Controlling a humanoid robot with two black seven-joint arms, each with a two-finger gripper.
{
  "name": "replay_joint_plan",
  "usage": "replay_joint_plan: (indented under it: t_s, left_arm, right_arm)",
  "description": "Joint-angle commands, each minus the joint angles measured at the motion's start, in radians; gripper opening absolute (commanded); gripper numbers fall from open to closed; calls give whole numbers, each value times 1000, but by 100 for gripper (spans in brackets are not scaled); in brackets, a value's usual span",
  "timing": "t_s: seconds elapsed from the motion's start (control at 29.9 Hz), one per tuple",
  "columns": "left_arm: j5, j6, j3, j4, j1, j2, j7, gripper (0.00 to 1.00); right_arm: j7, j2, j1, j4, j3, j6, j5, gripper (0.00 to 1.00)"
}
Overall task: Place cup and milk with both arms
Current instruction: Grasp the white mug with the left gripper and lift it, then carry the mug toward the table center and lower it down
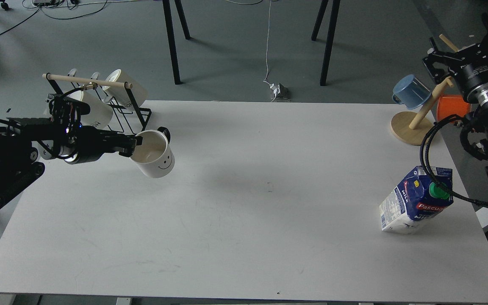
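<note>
Left claw (136, 144) pinches the cup (154, 154) by its rim, tilted above the table (244, 237). Far off to its right the milk (415, 201) stands untouched. Right claw (436, 63) hangs beyond it, open and empty. Both placements seem still ahead.

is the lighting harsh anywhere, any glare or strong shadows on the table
Head view: light is soft and even; the table shows no glare, only a faint shadow beside the cup and under the milk. The right gripper is dark, its fingers open.
</note>
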Motion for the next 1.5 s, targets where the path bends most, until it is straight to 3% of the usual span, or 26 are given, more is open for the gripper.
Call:
replay_joint_plan:
  t_s: [0.0, 0.17, 0.47, 0.8, 1.1, 1.27, 1.3, 1.37, 1.47]
  left_arm:
    - [1, -83, 8, -92, -78, -16, 27, 6]
    - [48, -111, 13, -136, -138, -136, 136, 6]
    - [296, -111, 54, -135, -123, -393, 150, 6]
    - [320, -111, 105, -89, -56, -502, 183, 6]
    - [339, -111, 105, -44, -10, -564, 183, 10]
    - [339, -111, 102, -34, -11, -572, 183, 20]
    - [339, -111, 99, -34, -11, -572, 183, 25]
    - [339, -111, 90, -38, -11, -568, 183, 45]
    - [339, -111, 67, -52, -13, -553, 183, 52]
  right_arm:
    - [0, -6, 6, -1, 0, 0, 0, 100]
    - [0, -7, 31, -2, 34, 0, 0, 100]
    - [-9, 7, 216, -40, 26, 0, -3, 100]
    - [-8, 42, 246, -41, -15, 0, -3, 100]
    - [-3, 56, 241, -37, -17, 0, -3, 100]
    - [-3, 56, 238, -36, -17, 0, -3, 100]
    - [-3, 56, 233, -34, -17, 0, -3, 100]
    - [-3, 56, 230, -31, -17, 0, -3, 100]
    - [-3, 53, 220, -28, -17, 0, -2, 100]
